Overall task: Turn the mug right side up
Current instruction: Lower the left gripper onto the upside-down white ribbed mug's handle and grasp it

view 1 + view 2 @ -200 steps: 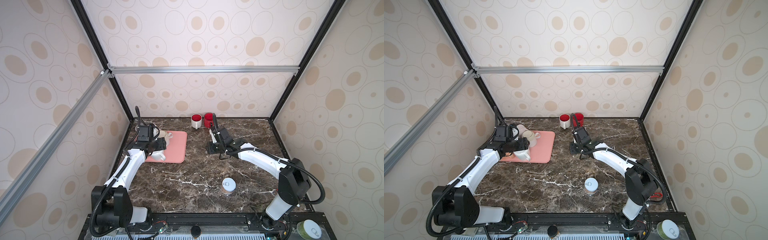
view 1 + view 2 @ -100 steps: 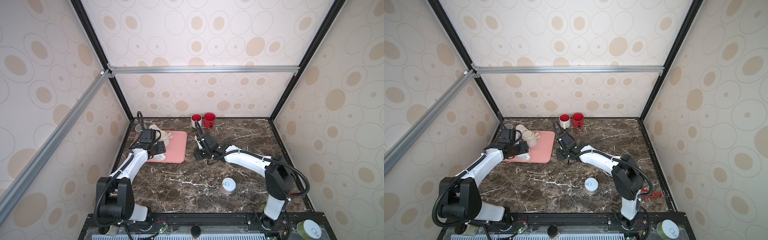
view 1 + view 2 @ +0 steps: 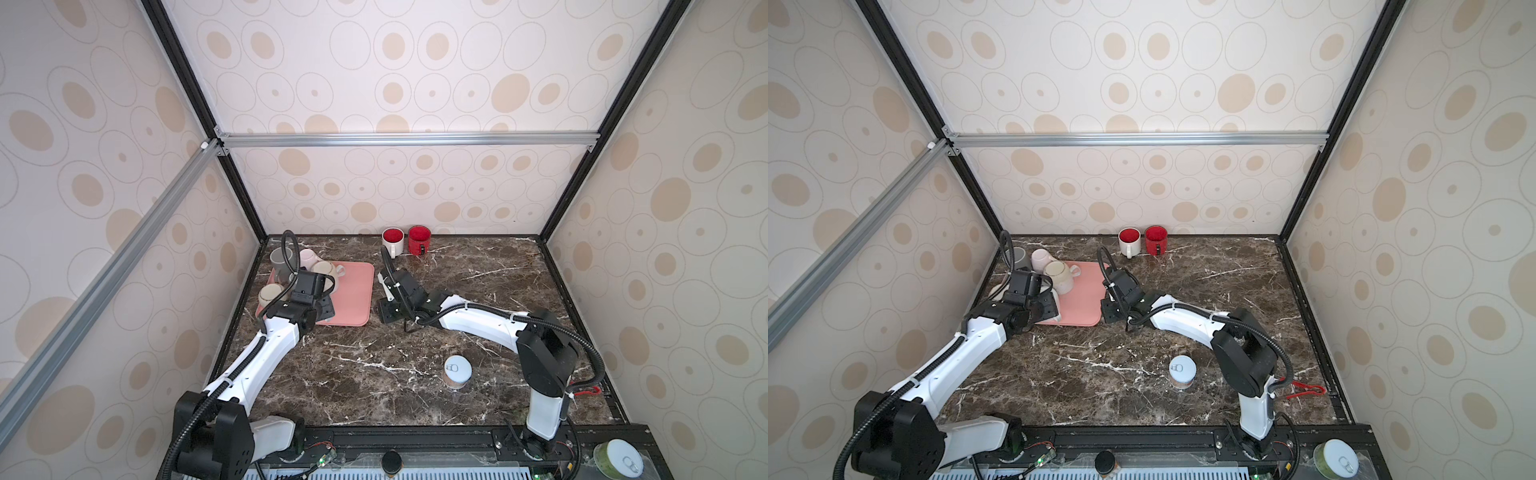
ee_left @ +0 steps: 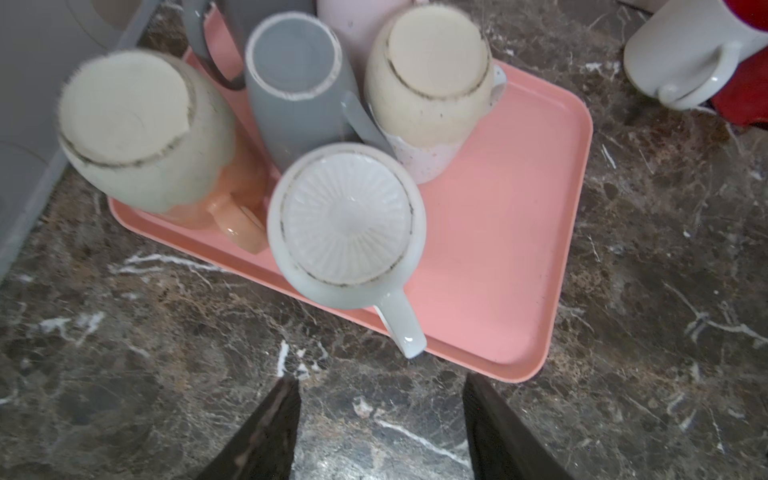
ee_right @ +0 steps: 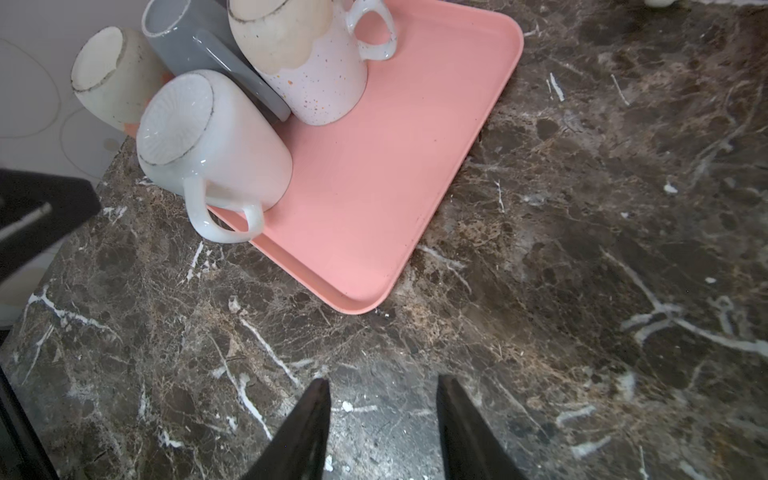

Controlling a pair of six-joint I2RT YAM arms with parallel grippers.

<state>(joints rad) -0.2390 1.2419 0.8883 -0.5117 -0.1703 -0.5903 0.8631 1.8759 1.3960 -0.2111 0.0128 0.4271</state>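
Several mugs stand upside down on the pink tray [image 4: 498, 249], at the left of the table. The nearest is a white mug [image 4: 347, 224] with a ribbed base, its handle [image 4: 401, 328] over the tray's front edge. My left gripper [image 4: 380, 380] hangs open just in front of that handle, over bare marble. The left gripper [image 3: 320, 305] covers this mug in both top views. My right gripper [image 5: 383, 380] is open and empty above the marble off the tray's near right corner [image 5: 357, 305]. From there the white mug [image 5: 212, 137] shows too.
Behind the white mug stand a cream-and-orange mug [image 4: 133, 129], a grey mug [image 4: 295, 83], a speckled cream mug [image 4: 432, 79] and a pink one [image 3: 1040, 258]. Two upright mugs [image 3: 392, 241] [image 3: 418, 240] stand at the back wall. A white-lidded can [image 3: 457, 371] sits front right.
My right arm has swung left from near the two upright mugs to the tray's near right corner. My left gripper has shifted slightly toward the tray's front edge.
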